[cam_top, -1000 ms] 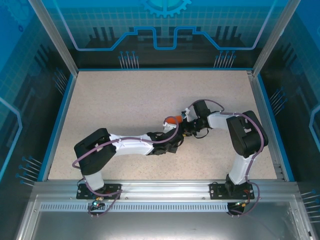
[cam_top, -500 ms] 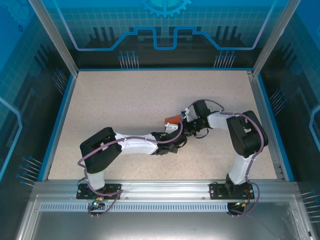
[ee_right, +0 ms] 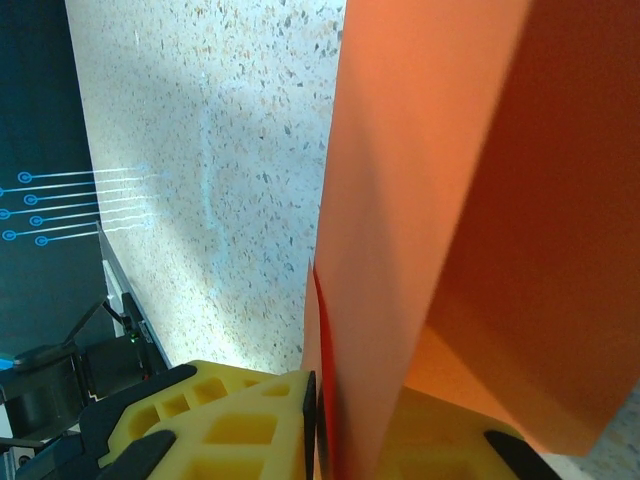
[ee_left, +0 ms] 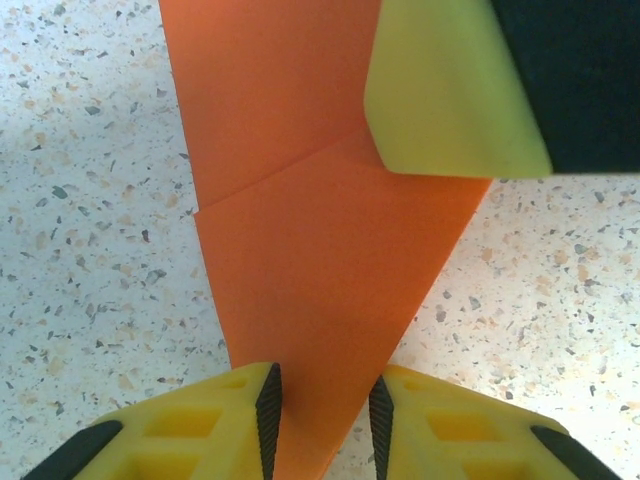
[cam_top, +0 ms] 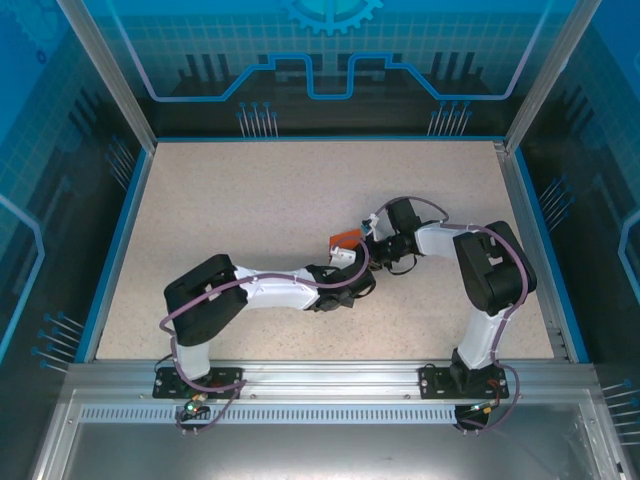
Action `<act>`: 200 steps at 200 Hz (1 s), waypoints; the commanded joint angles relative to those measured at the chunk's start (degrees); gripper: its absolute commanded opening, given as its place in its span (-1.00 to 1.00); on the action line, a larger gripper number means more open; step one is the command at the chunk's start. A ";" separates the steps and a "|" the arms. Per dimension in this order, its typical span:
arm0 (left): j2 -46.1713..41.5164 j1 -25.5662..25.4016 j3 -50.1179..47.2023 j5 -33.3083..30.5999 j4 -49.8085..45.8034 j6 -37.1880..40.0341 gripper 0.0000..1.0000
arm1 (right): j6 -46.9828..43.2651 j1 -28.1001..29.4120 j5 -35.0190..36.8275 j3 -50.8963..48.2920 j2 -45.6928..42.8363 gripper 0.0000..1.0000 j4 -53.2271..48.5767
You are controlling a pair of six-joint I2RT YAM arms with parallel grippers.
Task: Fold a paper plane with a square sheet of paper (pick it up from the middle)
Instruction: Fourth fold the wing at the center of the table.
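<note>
Stretching across the speckled beige table (cam_top: 250, 200), the left arm (cam_top: 270, 292) is reaching from its base toward the middle, and the right arm (cam_top: 490, 270) is bending over to meet it there. Between their wrists the orange paper (cam_top: 344, 238) is showing as a small bright patch near the table's middle.

Seen from the left wrist, the paper is looking plain, bright and matte. It is folded, with its edges narrowing toward a point and a straight crease slanting across it where one layer is lying over another. The narrow end is sitting in the gap of the left gripper (ee_left: 322, 385). Its yellow fingers are standing a little apart at either edge of the paper, and I cannot tell whether they are actually squeezing it.

From the right wrist, the right gripper (ee_right: 345, 400) is pinching the paper. Its yellow fingers are pressing on either face, and the folded layers are fanning out beyond them.
</note>
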 commanded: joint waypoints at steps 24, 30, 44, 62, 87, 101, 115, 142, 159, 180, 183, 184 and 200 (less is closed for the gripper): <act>1.41 -0.40 1.66 -1.72 -1.57 -0.96 -0.48 | -0.47 -0.77 -1.62 1.27 0.81 -0.67 -1.06; 1.47 -0.46 1.64 -1.73 -1.55 -0.97 -0.48 | -0.49 -0.71 -1.66 1.23 0.73 -0.67 -0.99; 1.39 -0.41 1.57 -1.67 -1.49 -0.97 -0.49 | -0.46 -0.70 -1.68 1.22 0.65 -0.68 -0.98; 1.21 -0.41 1.42 -2.06 -1.49 -1.05 -0.43 | -0.48 -0.71 -1.93 1.14 0.71 -0.68 -0.97; 0.97 -0.59 1.36 -2.63 -1.46 -0.73 -0.36 | -0.51 -0.74 -1.90 1.22 0.63 -0.75 -0.94; 0.86 -0.76 1.35 -2.87 -1.21 -0.21 -0.32 | -0.45 -0.76 -2.04 1.21 0.62 -0.77 -0.89; 0.88 -0.92 1.45 -3.58 -1.64 -0.20 -0.27 | -0.49 -0.74 -2.13 1.18 0.58 -0.78 -0.89; 1.04 -1.03 1.31 -4.04 -1.77 0.17 -0.24 | -0.50 -0.70 -2.04 1.14 0.55 -0.79 -0.88; 1.08 -1.03 1.31 -4.68 -2.18 0.01 -0.26 | -0.54 -0.78 -2.12 1.17 0.56 -0.79 -1.00; 1.30 -1.03 1.30 -5.08 -2.54 0.17 -0.28 | -0.65 -0.69 -1.96 1.22 0.50 -0.79 -1.14; 1.30 -1.03 1.31 -5.16 -2.62 0.11 -0.29 | -0.60 -0.70 -1.93 1.25 0.59 -0.79 -1.16; 1.35 -1.03 1.31 -5.20 -2.63 0.14 -0.29 | -0.64 -0.70 -1.90 1.24 0.61 -0.79 -1.16; 1.56 -1.03 1.31 -5.45 -2.77 0.18 -0.32 | -0.54 -0.71 -1.94 1.30 0.65 -0.79 -1.20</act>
